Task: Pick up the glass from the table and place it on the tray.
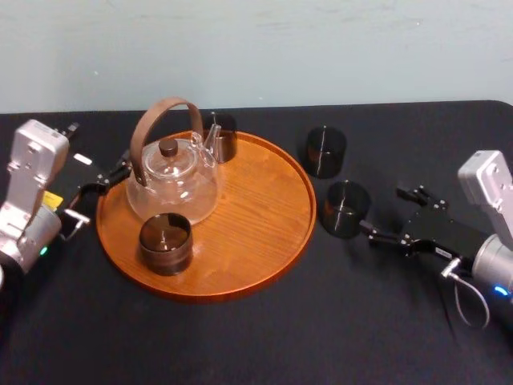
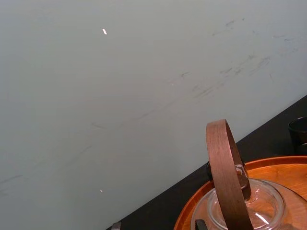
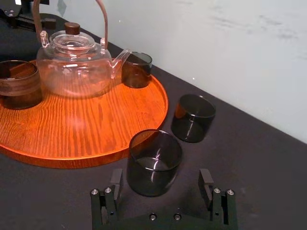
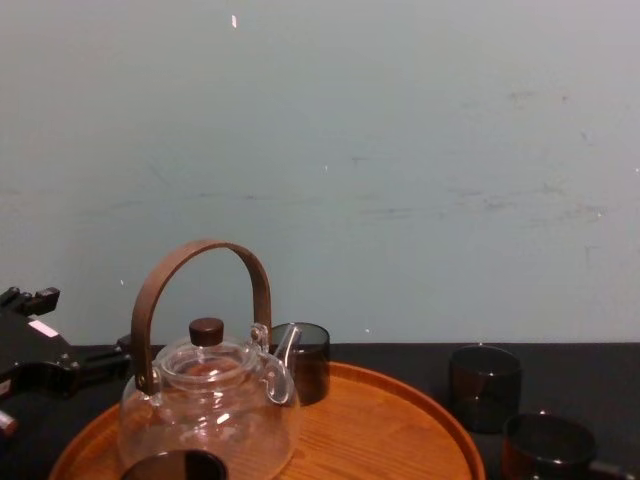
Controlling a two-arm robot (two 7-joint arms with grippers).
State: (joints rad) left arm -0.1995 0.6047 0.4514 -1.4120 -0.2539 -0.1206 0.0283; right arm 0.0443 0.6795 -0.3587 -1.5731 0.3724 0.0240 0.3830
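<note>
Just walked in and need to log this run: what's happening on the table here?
The right gripper, jaws open, is lined up on the nearer dark glass, which stands on the table beside the tray; nothing is gripped yet. Another glass stands farther back. The tray holds a teapot and two more glasses. The left gripper sits idle left of the tray.

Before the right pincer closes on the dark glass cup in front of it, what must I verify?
1. Right pincer open: ok.
2. Dark smoky glass cup centred on its gap: ok.
3. Cup fully between the fingers: not yet.
4. Second dark glass cup stands apart: ok.
5. Bare wood free on the round orange-brown wooden tray: ok.
6. Clear glass teapot and left pincer away from that spot: ok.
</note>
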